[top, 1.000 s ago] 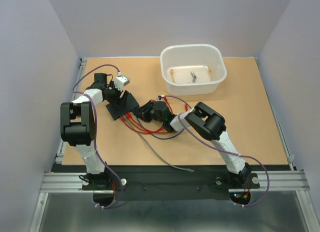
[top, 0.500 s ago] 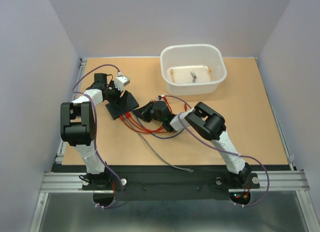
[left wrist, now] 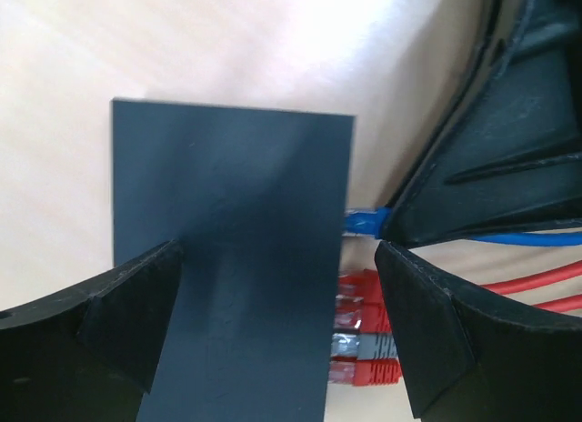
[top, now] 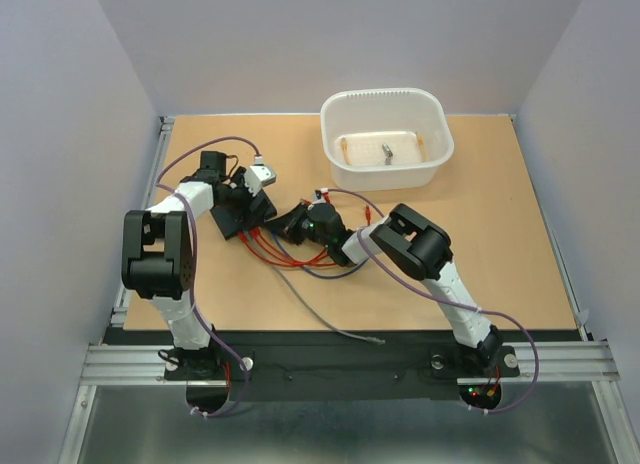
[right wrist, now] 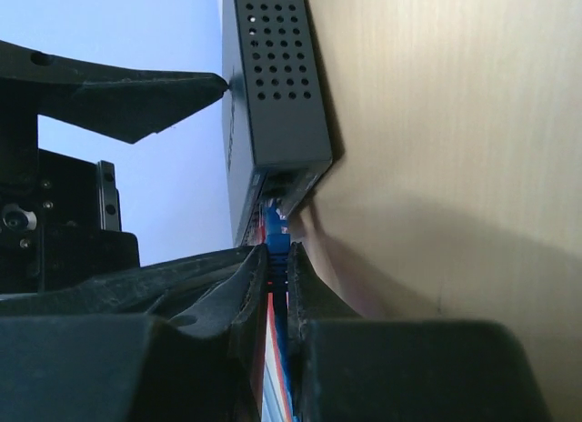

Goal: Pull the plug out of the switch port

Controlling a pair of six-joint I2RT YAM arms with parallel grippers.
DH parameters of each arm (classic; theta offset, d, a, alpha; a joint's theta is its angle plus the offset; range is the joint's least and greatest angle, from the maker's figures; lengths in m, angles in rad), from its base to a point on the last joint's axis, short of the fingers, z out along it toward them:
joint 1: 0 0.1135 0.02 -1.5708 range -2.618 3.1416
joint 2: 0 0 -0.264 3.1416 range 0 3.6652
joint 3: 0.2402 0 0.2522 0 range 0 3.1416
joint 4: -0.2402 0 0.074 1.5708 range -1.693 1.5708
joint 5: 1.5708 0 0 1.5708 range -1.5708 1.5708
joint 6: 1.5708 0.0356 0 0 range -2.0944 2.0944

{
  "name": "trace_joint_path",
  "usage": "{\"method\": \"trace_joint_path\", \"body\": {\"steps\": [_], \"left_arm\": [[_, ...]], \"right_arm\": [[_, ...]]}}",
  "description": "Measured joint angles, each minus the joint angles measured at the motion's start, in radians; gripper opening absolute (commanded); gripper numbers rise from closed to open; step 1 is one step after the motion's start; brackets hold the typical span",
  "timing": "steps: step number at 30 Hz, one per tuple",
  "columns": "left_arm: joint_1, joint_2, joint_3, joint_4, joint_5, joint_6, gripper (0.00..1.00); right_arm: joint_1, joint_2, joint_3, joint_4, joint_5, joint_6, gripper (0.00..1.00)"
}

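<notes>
From above, the switch (top: 232,224) lies left of the middle of the desk (top: 500,244), with both arms bent in over it. The left gripper (top: 245,202) comes at it from the far left side. The right gripper (top: 283,229) reaches for the port edge, where red cables (top: 262,246) fan out and a grey cable (top: 325,316) trails to the near edge. A white tub (top: 387,139) stands by the far edge, well apart. It holds a small grey piece and some orange-tipped bits, too small to tell. The left wrist view shows that gripper's fingers (left wrist: 127,322) spread wide on either side of the switch, not clamping it. I'd guess they are there to keep the box from sliding. A blue plug (left wrist: 364,222) sits in the end port, with red plugs (left wrist: 359,286) and a grey plug (left wrist: 350,345) in the ports beside it. In the right wrist view the fingers (right wrist: 245,286) are pinched narrow on the blue plug, just outside its port and lined up for a straight pull. With the other hand loose, the box may drag along.
</notes>
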Motion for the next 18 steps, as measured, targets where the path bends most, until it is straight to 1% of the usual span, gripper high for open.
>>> {"method": "trace_joint_path", "body": {"steps": [3,6,14,18], "left_arm": [[-0.019,-0.004,-0.005,-0.005,-0.016,0.036,0.97],[-0.022,0.0,-0.005,-0.002,-0.044,0.051,0.92],[0.002,0.012,0.012,-0.003,-0.043,0.04,0.92],[0.002,0.02,0.028,-0.023,-0.021,0.032,0.93]], "right_arm": [[-0.006,-0.013,-0.028,0.016,-0.007,-0.01,0.0],[-0.018,-0.029,-0.054,0.019,-0.023,-0.024,0.01],[-0.037,-0.094,-0.164,0.034,-0.021,-0.067,0.0],[-0.037,-0.132,-0.205,0.023,-0.016,-0.14,0.01]]}}
